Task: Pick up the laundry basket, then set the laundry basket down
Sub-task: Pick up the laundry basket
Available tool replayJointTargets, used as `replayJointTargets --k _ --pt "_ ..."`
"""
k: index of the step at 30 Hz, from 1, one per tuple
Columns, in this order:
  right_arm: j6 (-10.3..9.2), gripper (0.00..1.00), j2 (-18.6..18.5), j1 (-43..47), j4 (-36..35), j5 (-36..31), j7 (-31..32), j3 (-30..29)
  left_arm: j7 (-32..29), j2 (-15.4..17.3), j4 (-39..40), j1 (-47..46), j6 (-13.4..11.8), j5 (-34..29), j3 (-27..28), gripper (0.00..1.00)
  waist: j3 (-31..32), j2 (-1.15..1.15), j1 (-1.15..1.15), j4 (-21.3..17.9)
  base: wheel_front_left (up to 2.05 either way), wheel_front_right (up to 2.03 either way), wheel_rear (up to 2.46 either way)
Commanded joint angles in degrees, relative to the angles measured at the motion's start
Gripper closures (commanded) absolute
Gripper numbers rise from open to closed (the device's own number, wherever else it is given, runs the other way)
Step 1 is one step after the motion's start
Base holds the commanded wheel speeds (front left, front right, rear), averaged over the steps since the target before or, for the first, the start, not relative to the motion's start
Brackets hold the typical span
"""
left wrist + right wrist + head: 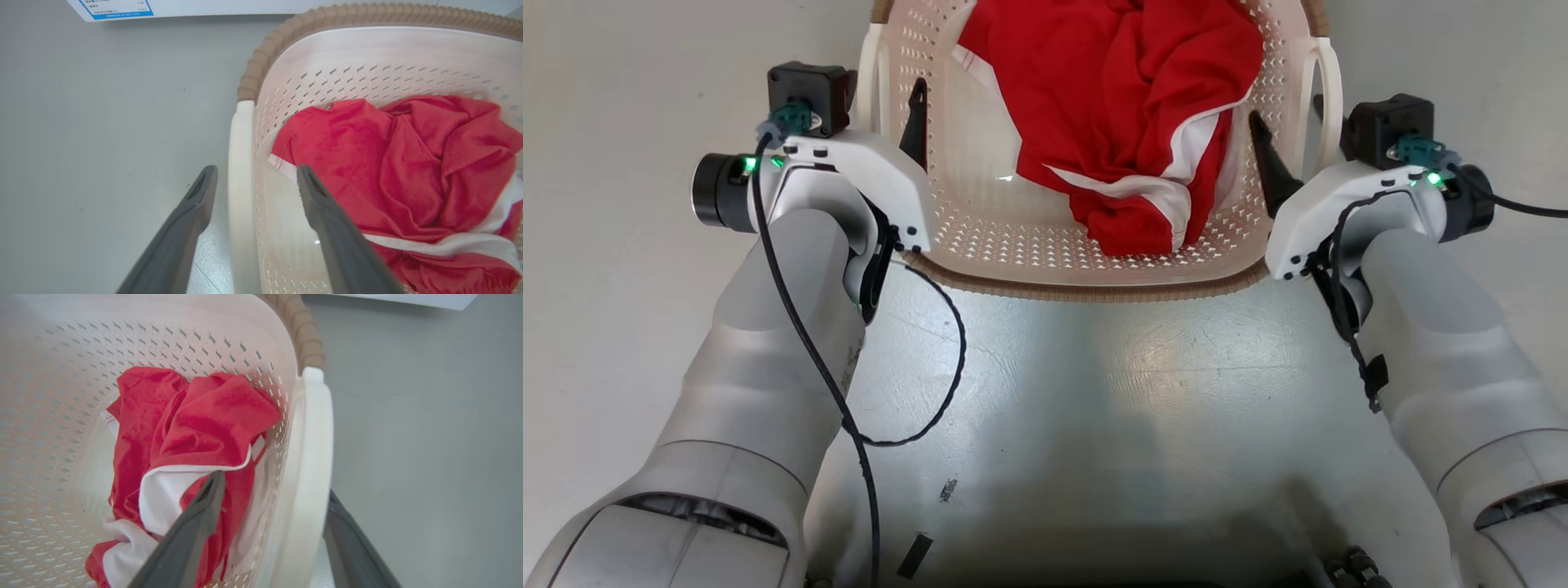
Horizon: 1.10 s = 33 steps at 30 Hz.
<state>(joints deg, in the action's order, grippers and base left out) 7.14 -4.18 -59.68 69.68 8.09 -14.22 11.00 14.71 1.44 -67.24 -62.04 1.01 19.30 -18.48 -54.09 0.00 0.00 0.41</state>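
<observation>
The laundry basket [1094, 284], cream-white and perforated with a brown woven-look rim, sits on the pale floor straight ahead and holds a crumpled red and white garment [1119, 98]. My left gripper [892, 114] is open and straddles the basket's left loop handle [240, 163], one finger inside the wall and one outside. My right gripper [1288, 114] is open too and straddles the right loop handle [310, 457] in the same way, its inner finger clear of the garment [196, 416]. Neither pair of jaws is closed on a handle.
Shaded floor lies just below the basket's near rim. A loose black cable [947, 359] hangs from the left arm. A white panel with a blue-edged label [118, 8] stands beyond the basket. Bare floor lies on both sides.
</observation>
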Motion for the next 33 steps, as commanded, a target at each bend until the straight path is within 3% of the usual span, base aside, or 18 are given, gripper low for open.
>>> replayJointTargets --k 1,11,33 --pt "0.35 0.0 1.3 1.8 0.1 1.2 0.1 2.0 0.3 1.4 -0.3 0.4 -0.5 0.7 0.3 0.0 0.2 0.0 0.0 0.0 0.0 0.0 0.0" --pt "0.35 0.0 1.3 0.2 1.4 7.0 0.7 7.6 0.3 1.4 -3.1 -0.9 -0.8 1.4 -2.2 0.0 0.3 0.0 0.0 -0.5 0.0 0.0 0.0" --pt "0.35 0.0 1.3 -1.0 4.0 8.7 1.3 7.8 0.3 1.4 -5.7 -2.9 -1.1 1.7 -4.8 0.0 -0.5 0.0 0.0 -1.3 0.0 0.0 0.0"
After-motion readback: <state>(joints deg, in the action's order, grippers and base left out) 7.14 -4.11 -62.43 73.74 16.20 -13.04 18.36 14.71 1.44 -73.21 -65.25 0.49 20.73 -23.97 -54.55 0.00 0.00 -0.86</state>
